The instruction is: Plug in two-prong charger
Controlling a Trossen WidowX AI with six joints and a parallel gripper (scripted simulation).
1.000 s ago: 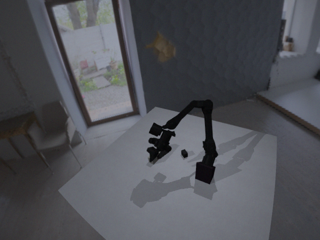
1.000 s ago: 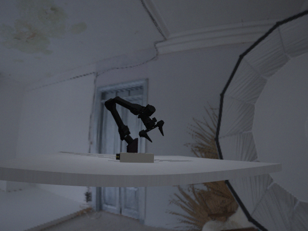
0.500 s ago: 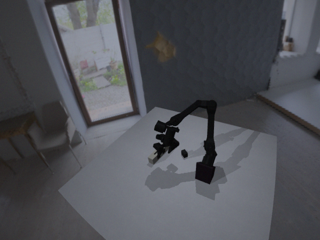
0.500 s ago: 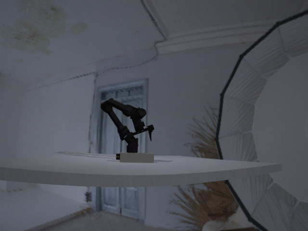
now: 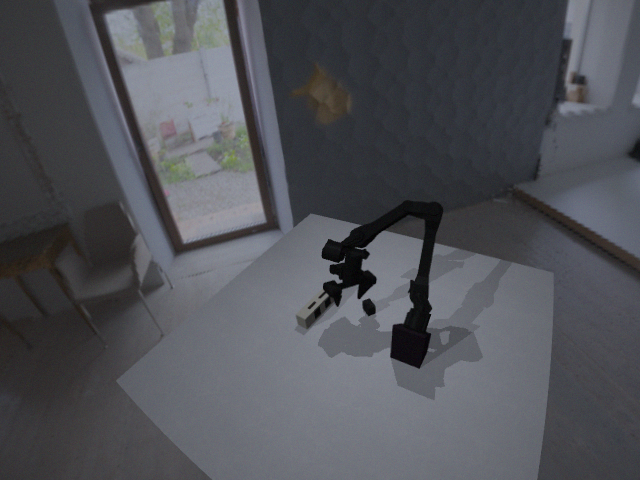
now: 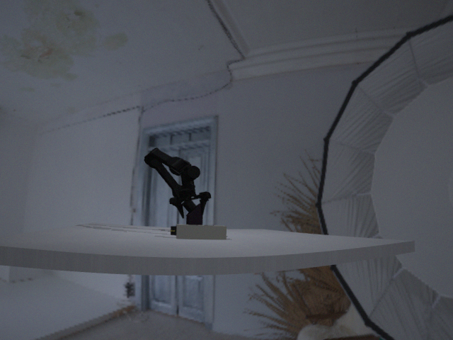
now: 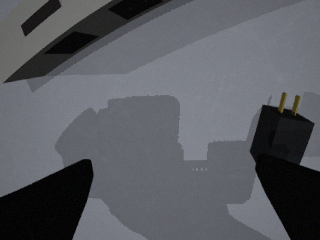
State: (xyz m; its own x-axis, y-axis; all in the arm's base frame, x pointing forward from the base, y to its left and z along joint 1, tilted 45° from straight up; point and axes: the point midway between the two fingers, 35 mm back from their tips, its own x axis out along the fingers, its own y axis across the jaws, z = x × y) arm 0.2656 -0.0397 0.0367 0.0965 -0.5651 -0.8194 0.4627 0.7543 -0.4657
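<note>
The black charger (image 5: pixel 368 306) (image 6: pixel 173 230) (image 7: pixel 285 132) lies on the table, its two brass prongs pointing up the wrist view. The cream power strip (image 5: pixel 305 319) (image 6: pixel 201 232) (image 7: pixel 75 20) lies apart from it, with dark openings along the side and dark slots on top. Its far end is hidden behind the gripper in the top view. My gripper (image 5: pixel 349 300) (image 6: pixel 192 218) (image 7: pixel 176 166) is wide open and empty, pointing down above the table between strip and charger. In the wrist view, the right fingertip overlaps the charger's lower edge; the strip is at the upper left.
The pale table (image 5: pixel 232 387) (image 6: pixel 311 246) bears the strip, the charger and the arm's base (image 5: pixel 409 345). The arm's shadows fall across the table, around the charger in the wrist view. A chair (image 5: pixel 105 268) stands beyond the table's left edge.
</note>
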